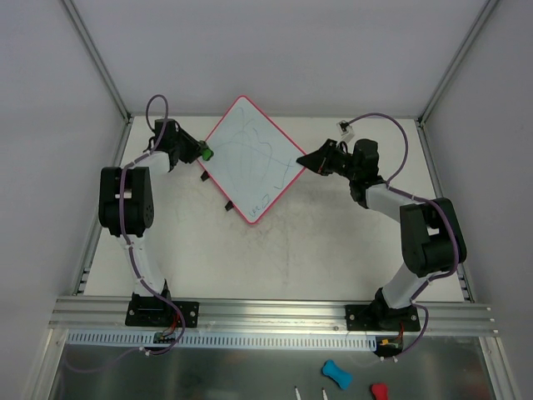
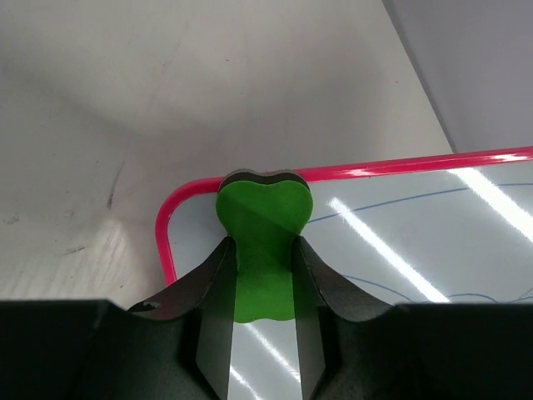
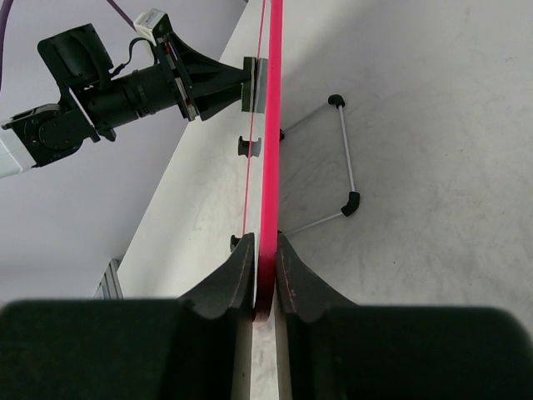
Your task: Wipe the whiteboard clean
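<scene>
The whiteboard [image 1: 252,158] is a white square with a red-pink rim, turned like a diamond at the back middle of the table, with faint pen lines on it. My left gripper [image 1: 196,153] is shut on a small green bone-shaped eraser [image 2: 262,242] at the board's left corner [image 2: 171,221]. The eraser's head rests at that corner, on the white surface. My right gripper [image 1: 305,160] is shut on the board's right corner, its jaws on either side of the pink rim [image 3: 269,250]. The board is seen edge-on in the right wrist view.
A thin wire stand [image 3: 343,158] with black tips sticks out behind the board. Two black clips [image 1: 215,189] sit on the board's lower-left edge. A blue eraser [image 1: 336,373] and a red one [image 1: 379,391] lie on the metal shelf near the arm bases. Grey walls close the sides.
</scene>
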You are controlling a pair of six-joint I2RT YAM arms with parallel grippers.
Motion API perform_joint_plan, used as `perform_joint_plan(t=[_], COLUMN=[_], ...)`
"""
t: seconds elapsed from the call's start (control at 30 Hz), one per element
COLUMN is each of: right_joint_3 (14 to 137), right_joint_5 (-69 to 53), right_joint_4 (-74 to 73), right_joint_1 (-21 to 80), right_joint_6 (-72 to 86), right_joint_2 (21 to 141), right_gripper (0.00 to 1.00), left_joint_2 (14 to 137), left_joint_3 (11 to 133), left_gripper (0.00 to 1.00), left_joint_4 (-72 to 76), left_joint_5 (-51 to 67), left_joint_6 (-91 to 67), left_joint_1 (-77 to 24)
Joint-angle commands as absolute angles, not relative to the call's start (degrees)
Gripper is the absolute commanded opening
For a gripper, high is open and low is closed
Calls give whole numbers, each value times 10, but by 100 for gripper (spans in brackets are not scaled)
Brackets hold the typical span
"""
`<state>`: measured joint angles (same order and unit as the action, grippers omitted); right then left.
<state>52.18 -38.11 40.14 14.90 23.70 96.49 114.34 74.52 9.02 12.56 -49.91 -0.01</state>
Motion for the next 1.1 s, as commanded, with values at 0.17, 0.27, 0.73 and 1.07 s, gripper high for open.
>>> perform_joint_plan(t=[0.17,0.27,0.73,1.07], right_joint_3=[541,541,545,543], right_joint_5=[-382,-384,-392,-391], right_joint_4=[373,372,371,371], right_joint_1=[164,165,167,168], right_joint_6=[178,177,171,172], right_joint_2=[957,958,962,961], right_gripper=[0,0,0,0], left_joint_2=[1191,1199,1291,1276], left_joint_3=[809,834,1014,956], left_gripper=[0,0,0,0], left_joint_4=[75,67,30,19], left_joint_5=[145,144,174,182], left_joint_6=[-507,-506,-505,-517], left_joint_1=[-37,-54,-129,-101])
